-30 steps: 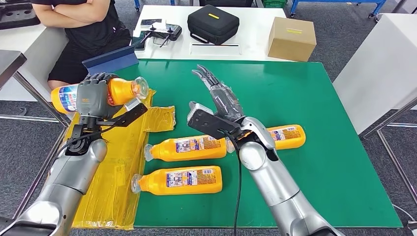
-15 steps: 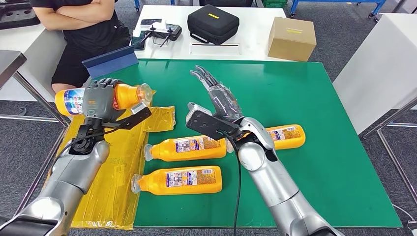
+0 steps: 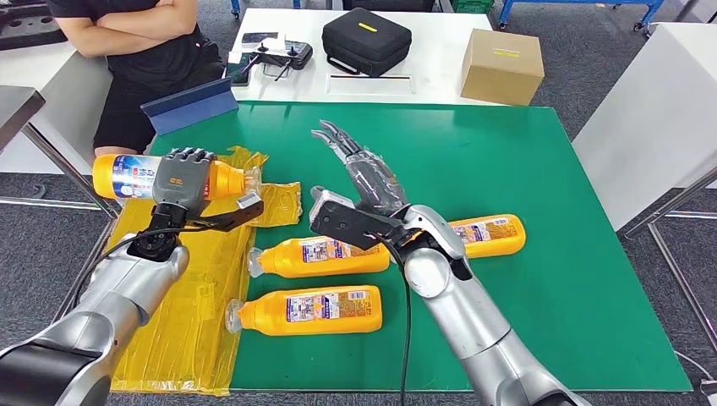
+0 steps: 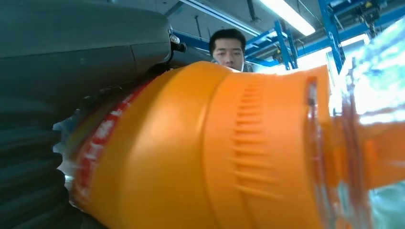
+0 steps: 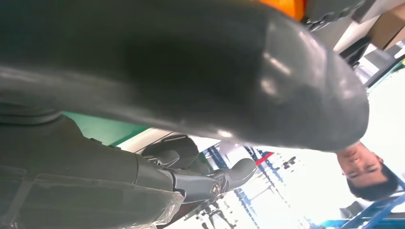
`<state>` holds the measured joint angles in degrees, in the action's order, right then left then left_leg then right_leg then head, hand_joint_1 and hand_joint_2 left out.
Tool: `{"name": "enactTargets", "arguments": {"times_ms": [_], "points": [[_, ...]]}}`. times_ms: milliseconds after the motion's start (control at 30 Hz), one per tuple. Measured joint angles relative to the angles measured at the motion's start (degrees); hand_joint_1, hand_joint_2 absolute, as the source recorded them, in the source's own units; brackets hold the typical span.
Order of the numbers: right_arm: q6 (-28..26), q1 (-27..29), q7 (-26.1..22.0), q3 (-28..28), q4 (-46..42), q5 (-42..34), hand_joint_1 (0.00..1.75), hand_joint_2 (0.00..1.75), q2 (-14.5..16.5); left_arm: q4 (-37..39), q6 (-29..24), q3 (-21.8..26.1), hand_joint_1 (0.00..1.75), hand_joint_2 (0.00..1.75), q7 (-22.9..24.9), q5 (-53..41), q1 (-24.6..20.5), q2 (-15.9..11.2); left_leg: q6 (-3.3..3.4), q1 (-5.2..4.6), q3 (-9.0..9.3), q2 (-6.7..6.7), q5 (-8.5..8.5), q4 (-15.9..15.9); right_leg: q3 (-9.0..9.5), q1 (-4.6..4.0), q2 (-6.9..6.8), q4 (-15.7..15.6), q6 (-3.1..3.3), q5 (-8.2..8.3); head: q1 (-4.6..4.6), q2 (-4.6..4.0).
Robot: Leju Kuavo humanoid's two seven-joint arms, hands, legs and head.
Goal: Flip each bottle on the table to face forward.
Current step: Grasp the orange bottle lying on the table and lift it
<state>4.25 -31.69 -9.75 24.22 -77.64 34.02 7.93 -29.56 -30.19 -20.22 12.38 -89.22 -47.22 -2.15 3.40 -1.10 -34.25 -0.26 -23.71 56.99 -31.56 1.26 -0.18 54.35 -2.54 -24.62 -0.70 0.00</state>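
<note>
The left hand (image 3: 181, 175) holds an orange plastic bottle (image 3: 127, 177) in the air at nine o'clock, above the yellow plastic sheet (image 3: 196, 296). The right hand (image 3: 359, 165) is spread wide, holding nothing.

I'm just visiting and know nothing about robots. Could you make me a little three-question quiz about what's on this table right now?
1. True or false: the left robot hand grips an orange bottle lifted off the table.
2. How many orange bottles lie on the green mat? A) one B) three C) five
3. Fill in: the right robot hand holds ____, its fingers spread above the mat.

Key
1. True.
2. B: the near bottle, the middle bottle and the far bottle partly behind the right arm.
3. Nothing.
</note>
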Motion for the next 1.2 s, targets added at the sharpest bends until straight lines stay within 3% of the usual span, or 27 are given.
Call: {"name": "enactTargets", "arguments": {"times_ms": [133,267,733,833,933,1000,1100,1200], "points": [[-0.1,0.5,-0.2,1.2,-0.5,-0.8,0.0,0.0,-0.8,3.2,2.4,0.7,0.0,0.0,-3.4,2.9,-1.5,-0.7,0.0,0.0,0.01,0.0,0.0,0.0,0.0,0.0,0.0,0.0,0.0,0.0,0.0,0.0],[-0.2,0.8,-0.2,2.0,-0.9,-1.0,0.0,0.0,-1.4,5.0,4.6,1.6,0.0,0.0,-4.7,3.5,-2.6,-0.9,0.0,0.0,0.02,-0.02,0.0,0.0,0.0,0.0,-0.01,0.0,0.0,0.0,0.01,0.0],[-0.3,1.2,-0.1,2.9,-2.0,-0.4,0.0,0.0,-2.3,6.8,4.0,4.0,0.0,0.0,-8.7,4.3,-3.0,-0.7,0.0,0.0,0.05,-0.01,0.01,0.0,0.01,0.0,-0.01,0.0,0.0,0.0,0.0,0.0],[-0.6,1.2,-0.1,3.1,-2.0,-0.1,0.0,0.0,-2.6,6.9,3.2,5.3,0.0,0.0,-11.5,7.8,-3.0,-0.4,0.0,0.0,0.05,0.0,0.01,0.0,0.01,0.0,0.0,0.0,0.0,0.0,0.0,0.0],[-1.4,1.3,-0.1,3.2,-2.0,0.3,0.0,0.0,-3.2,6.7,3.5,9.6,0.0,0.0,-19.4,20.1,-3.0,0.1,0.0,0.0,0.05,0.01,0.01,0.0,0.01,0.0,0.01,0.0,0.0,0.0,-0.01,0.0],[-2.2,1.6,-0.2,3.2,-2.1,1.0,0.0,0.0,-4.0,5.9,7.2,14.5,0.0,0.0,-25.1,32.0,-2.9,0.4,0.0,0.0,0.07,0.03,0.01,0.0,0.01,0.0,0.02,0.0,0.0,0.0,0.01,0.0],[-3.0,2.8,-0.4,2.8,-2.6,3.1,0.0,0.0,-5.7,2.6,17.5,22.9,0.0,0.0,-31.2,51.7,-1.7,0.9,-0.01,-0.01,0.08,0.01,0.0,0.0,0.01,0.0,0.02,0.0,0.0,0.0,0.01,0.0],[-3.3,4.7,-0.4,1.1,-3.6,6.9,0.0,0.0,-7.8,-3.9,28.7,29.6,0.0,0.0,-32.8,71.5,1.8,1.3,-0.01,-0.01,0.08,0.04,0.0,0.0,0.01,0.01,0.05,0.0,0.0,0.0,0.0,0.0]]}}
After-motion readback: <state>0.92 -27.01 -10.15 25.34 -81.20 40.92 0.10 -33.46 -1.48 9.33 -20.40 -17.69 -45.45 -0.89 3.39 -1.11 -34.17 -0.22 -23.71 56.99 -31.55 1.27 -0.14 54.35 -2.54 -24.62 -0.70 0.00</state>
